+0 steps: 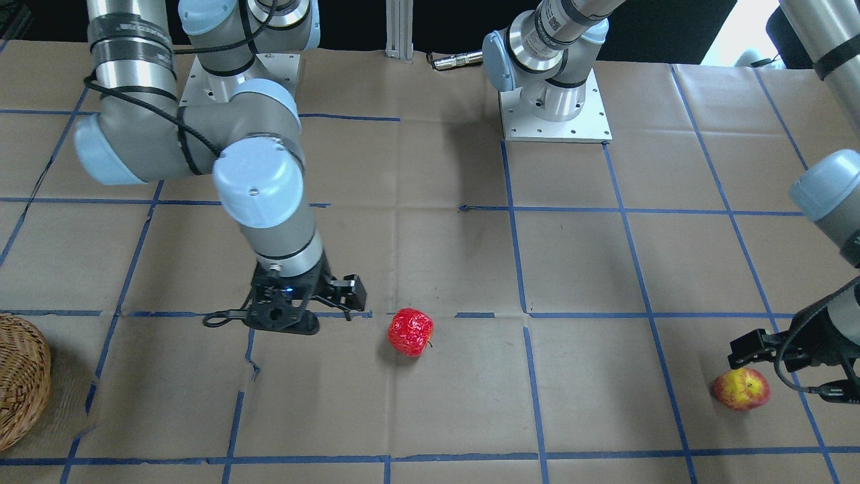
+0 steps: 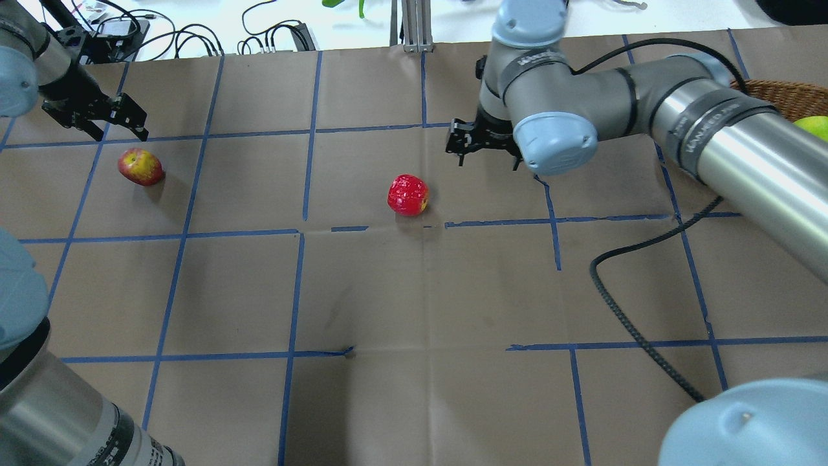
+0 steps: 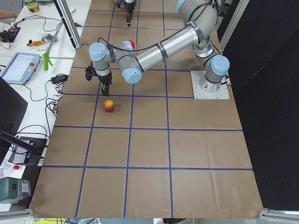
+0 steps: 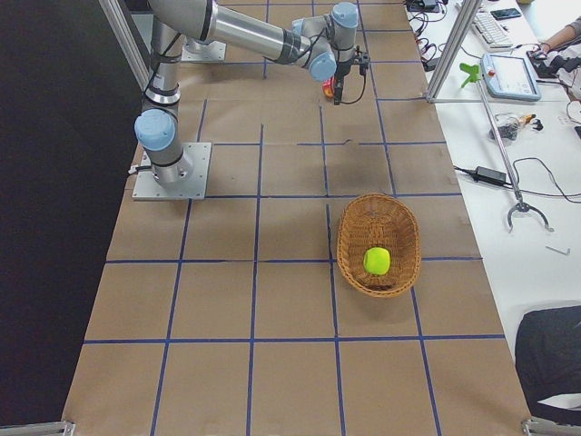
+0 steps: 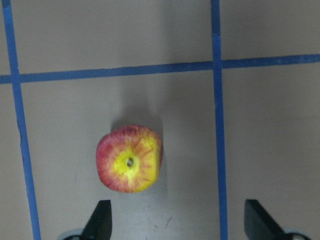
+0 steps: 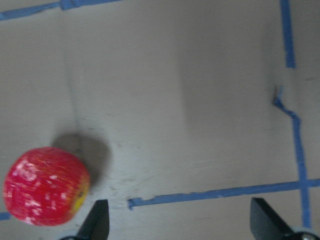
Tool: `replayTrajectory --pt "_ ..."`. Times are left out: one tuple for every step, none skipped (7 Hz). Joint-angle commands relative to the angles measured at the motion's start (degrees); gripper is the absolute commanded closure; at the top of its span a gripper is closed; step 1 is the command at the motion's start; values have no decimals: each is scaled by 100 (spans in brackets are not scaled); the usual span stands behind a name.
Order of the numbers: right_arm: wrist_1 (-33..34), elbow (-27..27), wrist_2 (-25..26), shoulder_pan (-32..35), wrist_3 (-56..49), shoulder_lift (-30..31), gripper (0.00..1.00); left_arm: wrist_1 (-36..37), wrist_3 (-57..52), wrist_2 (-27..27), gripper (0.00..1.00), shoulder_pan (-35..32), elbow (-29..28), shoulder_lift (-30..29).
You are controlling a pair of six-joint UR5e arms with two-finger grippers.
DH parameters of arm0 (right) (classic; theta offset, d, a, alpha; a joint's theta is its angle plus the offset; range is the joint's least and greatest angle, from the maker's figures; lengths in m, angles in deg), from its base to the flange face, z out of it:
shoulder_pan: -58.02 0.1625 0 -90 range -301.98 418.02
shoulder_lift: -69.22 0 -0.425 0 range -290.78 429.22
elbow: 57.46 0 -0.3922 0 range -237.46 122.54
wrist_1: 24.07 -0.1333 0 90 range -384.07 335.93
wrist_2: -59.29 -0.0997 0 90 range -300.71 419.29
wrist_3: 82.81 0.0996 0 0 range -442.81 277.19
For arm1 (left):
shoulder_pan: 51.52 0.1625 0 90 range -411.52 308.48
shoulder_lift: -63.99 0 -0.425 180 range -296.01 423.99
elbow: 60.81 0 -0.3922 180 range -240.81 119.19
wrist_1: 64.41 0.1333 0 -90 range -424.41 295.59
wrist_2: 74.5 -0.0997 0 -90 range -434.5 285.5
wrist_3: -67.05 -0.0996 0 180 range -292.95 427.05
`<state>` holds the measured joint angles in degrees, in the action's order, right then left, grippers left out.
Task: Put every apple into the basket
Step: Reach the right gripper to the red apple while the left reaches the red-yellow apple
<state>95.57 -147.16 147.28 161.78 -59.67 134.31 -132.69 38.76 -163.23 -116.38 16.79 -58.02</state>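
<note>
Left wrist-mounted view: left claw (image 5: 176,211), spread and empty, hovered just beside the red-and-yellow apple (image 5: 129,158) on the worktop (image 2: 420,291). Right claw (image 6: 178,210), likewise spread, hung near the flecked red apple (image 6: 46,186), not touching it. Green apple (image 4: 377,261) lay inside the basket (image 4: 344,241), well apart from both.

overhead: high, looking down | front: opposite side, steep | sides: table (image 3: 149,154) ends | wrists: close, straight down | shared: red apple (image 1: 410,331)

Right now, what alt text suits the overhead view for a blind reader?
A glossy red apple lies mid-table beside the open right gripper; the open left gripper hangs by a red-and-yellow apple; a green apple sits in the wicker basket.
</note>
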Motion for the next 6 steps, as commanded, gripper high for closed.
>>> replayTrajectory --pt "59 810 -1 775 1775 -662 0 594 -1 93 8 174 -34 -418" --pt "59 944 -1 865 2008 -822 0 832 -1 111 6 192 -43 -559" --pt "7 902 43 900 2175 -919 0 886 -1 111 2 210 -139 -665" --pt "7 884 60 910 2168 -1033 0 887 16 111 2 254 -235 -753" --pt "-2 857 191 901 2107 -1060 0 878 25 111 2 263 -202 -763" --pt "-11 814 236 901 2107 -1087 0 878 25 111 2 263 -175 -763"
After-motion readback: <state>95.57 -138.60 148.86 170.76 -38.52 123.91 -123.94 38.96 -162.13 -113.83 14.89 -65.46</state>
